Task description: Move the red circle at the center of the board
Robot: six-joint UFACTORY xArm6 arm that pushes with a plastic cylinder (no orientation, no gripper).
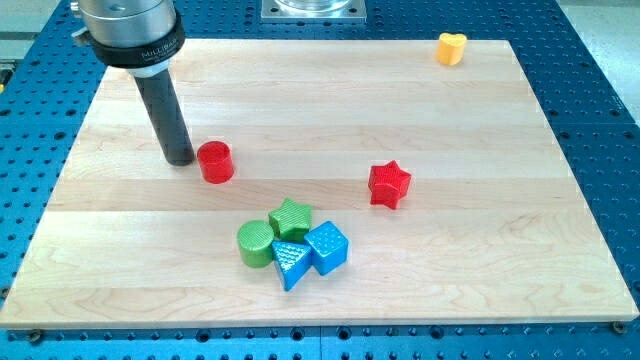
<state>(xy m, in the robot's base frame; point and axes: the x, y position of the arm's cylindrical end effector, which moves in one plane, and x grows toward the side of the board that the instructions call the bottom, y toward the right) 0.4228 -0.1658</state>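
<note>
The red circle [215, 161] is a small red cylinder left of the board's middle. My tip [180, 160] rests on the board just to the left of the red circle, almost touching its left side. The dark rod rises from the tip toward the view's top left. A red star [389, 185] lies right of the middle.
A cluster sits below the middle: a green circle [256, 243], a green star [291, 217], a blue triangle [290, 264] and a blue cube [327, 247]. A yellow heart [452, 48] lies at the top right edge of the wooden board [500, 250].
</note>
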